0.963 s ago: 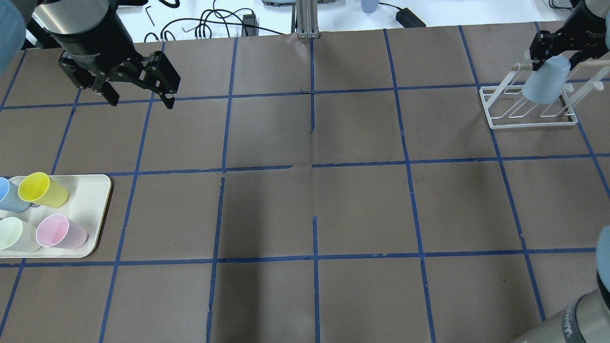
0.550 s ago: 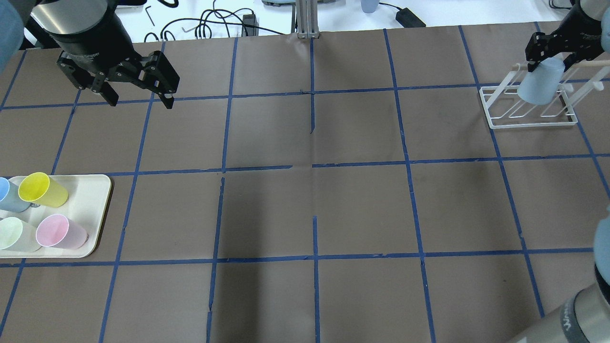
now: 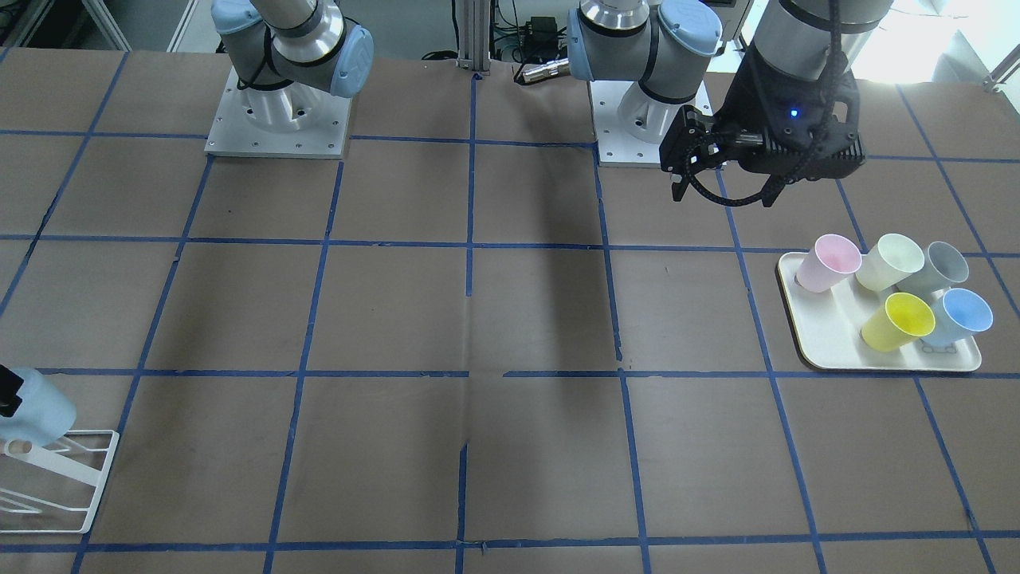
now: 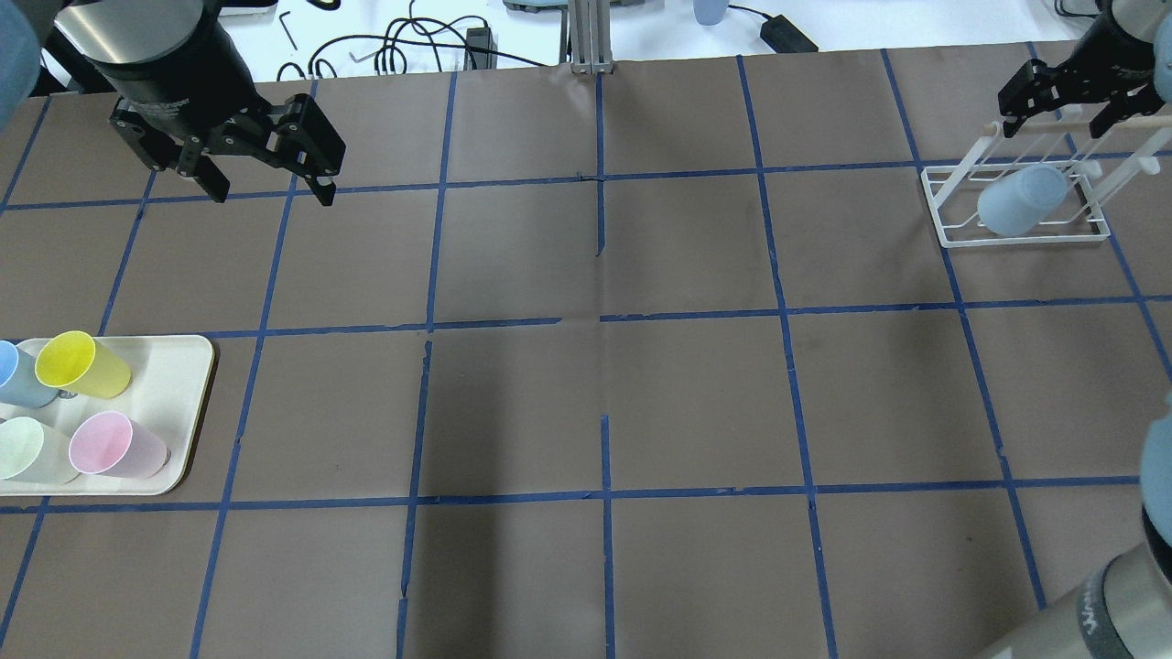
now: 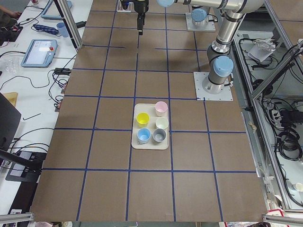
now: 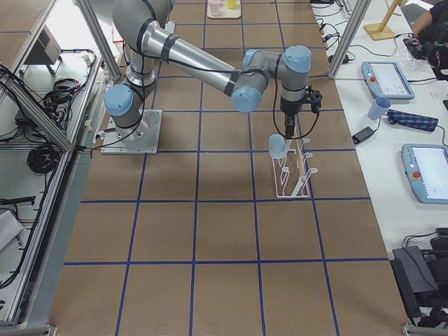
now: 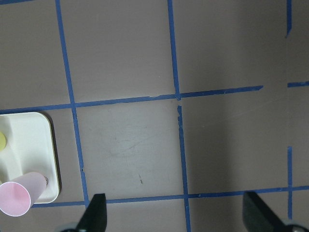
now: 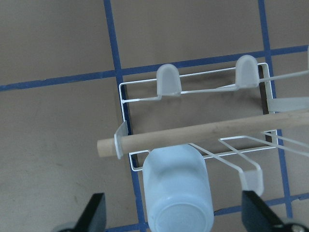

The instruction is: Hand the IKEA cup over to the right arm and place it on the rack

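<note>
The pale blue IKEA cup (image 4: 1012,201) rests slanted on the white wire rack (image 4: 952,240), base up, free of any gripper. In the right wrist view the cup (image 8: 177,191) sits just below the rack's wooden bar (image 8: 203,134). My right gripper (image 4: 1058,119) is open and empty above the rack's back edge, with its fingers (image 8: 95,216) spread on both sides of the cup. My left gripper (image 4: 273,197) is open and empty at the far left of the table, well above it. The cup (image 6: 277,145) and the rack (image 6: 294,175) also show in the exterior right view.
A cream tray (image 4: 179,403) at the left edge holds a yellow cup (image 4: 81,364), a pink cup (image 4: 117,445), a pale green cup (image 4: 23,448) and a second blue cup (image 4: 14,375). A grey cup (image 3: 940,267) also stands on it. Cables lie beyond the far edge.
My right gripper has opened and let go of the blue cup. The cup has dropped lower onto the rack. The left arm has not moved.
</note>
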`<state>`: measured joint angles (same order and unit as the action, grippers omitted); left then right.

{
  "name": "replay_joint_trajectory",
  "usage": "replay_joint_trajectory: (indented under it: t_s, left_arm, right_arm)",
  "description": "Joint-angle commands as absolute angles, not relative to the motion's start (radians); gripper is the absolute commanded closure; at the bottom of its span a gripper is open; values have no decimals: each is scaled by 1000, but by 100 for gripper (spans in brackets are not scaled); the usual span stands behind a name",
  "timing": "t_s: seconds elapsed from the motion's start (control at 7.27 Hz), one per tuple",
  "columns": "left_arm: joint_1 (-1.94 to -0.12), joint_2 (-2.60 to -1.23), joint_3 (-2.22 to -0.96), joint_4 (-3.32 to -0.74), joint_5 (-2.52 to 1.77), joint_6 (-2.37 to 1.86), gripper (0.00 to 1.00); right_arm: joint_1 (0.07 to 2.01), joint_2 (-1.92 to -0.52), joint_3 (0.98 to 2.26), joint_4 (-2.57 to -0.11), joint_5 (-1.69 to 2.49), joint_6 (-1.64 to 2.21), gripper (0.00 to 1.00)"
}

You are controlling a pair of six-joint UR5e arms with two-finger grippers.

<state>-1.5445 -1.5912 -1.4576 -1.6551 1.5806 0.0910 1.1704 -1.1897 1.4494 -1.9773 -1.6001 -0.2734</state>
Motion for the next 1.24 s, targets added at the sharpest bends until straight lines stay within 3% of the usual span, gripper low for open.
replay_joint_trajectory:
  t_s: [0.0,0.69,1.1]
  left_arm:
    - [-1537,-1591,-1457,-1654,1548,60,0]
    - [-1534,-1591,-1442,-1646,1555,58,0]
    - [-1536,-1589,-1448,-1647,1559,44,0]
  right_arm:
    - [1170,-1231,1440,-1906,-1605,-278,0]
    - [1197,-1518,1462,-1533,-1604,-265,0]
    - [1204,-1575,1500,-1503,-1602,-255,0]
